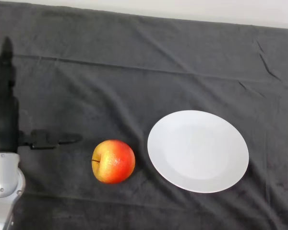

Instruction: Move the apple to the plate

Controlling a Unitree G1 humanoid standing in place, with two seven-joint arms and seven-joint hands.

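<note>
A red and yellow apple (113, 161) lies on the dark cloth, its stem pointing left. A white round plate (198, 150) lies just to its right, with a small gap between them, and nothing is on it. My left hand (4, 117) is at the view's left edge, well to the left of the apple. Its fingers point straight away from me and its thumb (53, 139) sticks out to the right toward the apple. The hand is open and holds nothing.
The dark cloth (149, 67) covers the whole table, with a fold running across its far part. The table's far edge (182, 19) runs along the top of the view.
</note>
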